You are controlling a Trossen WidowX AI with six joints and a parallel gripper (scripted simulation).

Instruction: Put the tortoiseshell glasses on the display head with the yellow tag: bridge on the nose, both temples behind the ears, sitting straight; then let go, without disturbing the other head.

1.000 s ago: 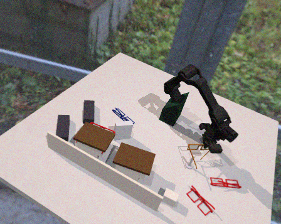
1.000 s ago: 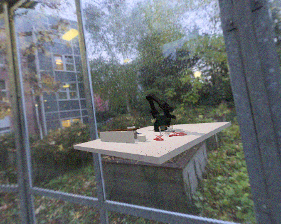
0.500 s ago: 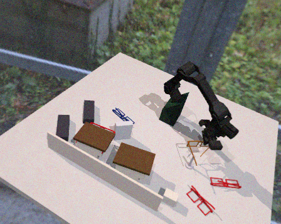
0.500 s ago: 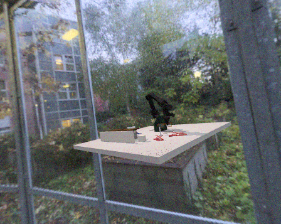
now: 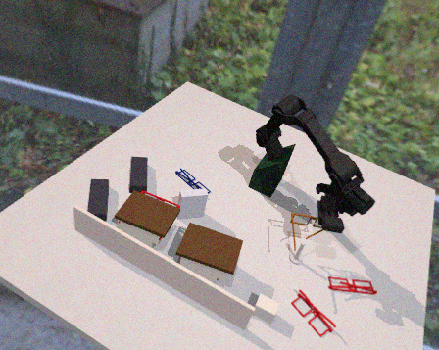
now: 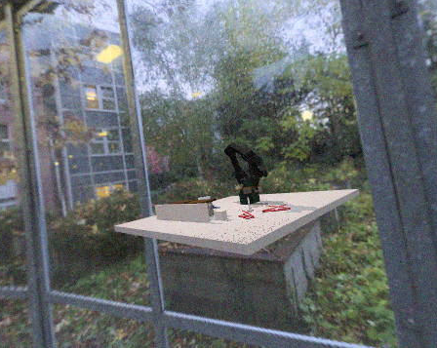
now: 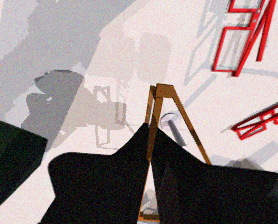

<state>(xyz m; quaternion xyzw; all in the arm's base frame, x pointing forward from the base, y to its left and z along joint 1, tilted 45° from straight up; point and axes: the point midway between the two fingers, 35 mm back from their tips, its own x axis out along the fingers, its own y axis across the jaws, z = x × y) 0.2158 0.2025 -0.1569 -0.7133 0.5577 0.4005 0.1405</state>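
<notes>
Brown glasses [image 5: 294, 232] [image 7: 157, 107] are clamped in our claw [image 5: 321, 223] [image 7: 147, 127]; temples splay outward, away from its tips.

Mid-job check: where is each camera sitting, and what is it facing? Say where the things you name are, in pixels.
Top: high to one side, looking steeply down on the tabletop [image 5: 148, 289] [image 6: 181, 229]; the whole arm [image 5: 324, 142] [image 6: 252, 158] and the gripper [image 5: 324, 223] show.
Exterior: farther off and lower, looking across at the tabletop; the arm shows small.
Wrist: at the gripper [image 7: 147, 127], looking past its fingers at the brown glasses [image 5: 293, 232] [image 7: 190, 125]; only dark finger parts show.
Shared: top and wrist both show the brown glasses; top and exterior share the arm.
</notes>
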